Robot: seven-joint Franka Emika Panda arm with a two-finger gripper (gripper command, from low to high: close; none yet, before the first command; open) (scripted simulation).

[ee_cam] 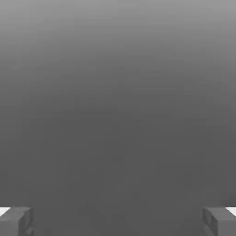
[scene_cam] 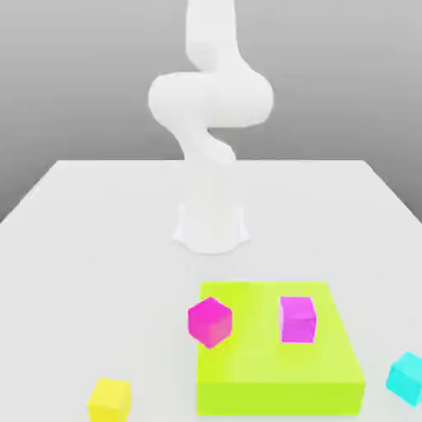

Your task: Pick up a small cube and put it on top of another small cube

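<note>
Rightward – cyan cube (scene_cam: 406,377) near table (scene_cam: 99,247) edge

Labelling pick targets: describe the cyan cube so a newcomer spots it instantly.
Start at the big lime-green slab on the white table. Just off its corner, toward the exterior view's right, sits the small cube, alone on the table. It is the sole cyan one; the others are magenta or yellow.

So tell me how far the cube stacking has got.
Nothing looks done: the small matte cyan cube sits alone on the white table, with no cube stacked on another. In hand: nothing; the gripper is open and empty, fingertips wide apart. Left: grasp the cyan cube, lift it, set it on another small cube.
</note>
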